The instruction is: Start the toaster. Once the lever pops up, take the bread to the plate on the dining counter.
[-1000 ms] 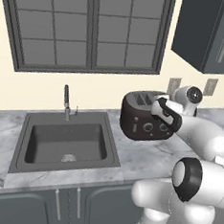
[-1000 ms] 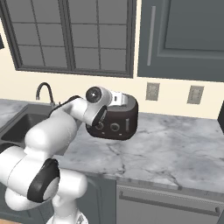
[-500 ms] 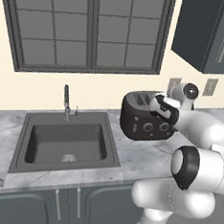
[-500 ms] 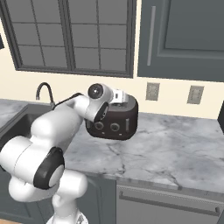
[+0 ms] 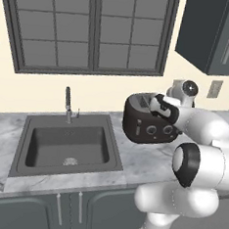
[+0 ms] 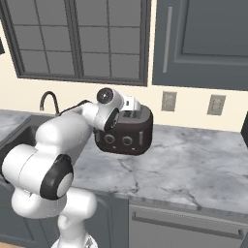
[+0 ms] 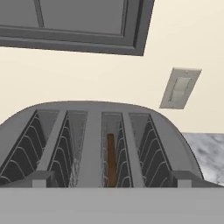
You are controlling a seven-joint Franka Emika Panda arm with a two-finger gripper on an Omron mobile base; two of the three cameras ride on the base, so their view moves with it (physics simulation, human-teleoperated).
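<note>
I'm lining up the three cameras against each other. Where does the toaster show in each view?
Left base view: the toaster stands right of centre, on the worktop beside the sink.
Right base view: centre, partly behind the arm.
Hand view: lower half, slots seen from above.
Shared landmark: the window.

The gripper (image 5: 154, 104) fingertips are hidden behind the hand over the toaster (image 5: 146, 126), so the jaw gap cannot be read. The bread (image 7: 111, 159) sits deep in a slot, showing a thin brown edge; its lower part is cut off. The lever shows as a small light tab on the toaster's front
</note>
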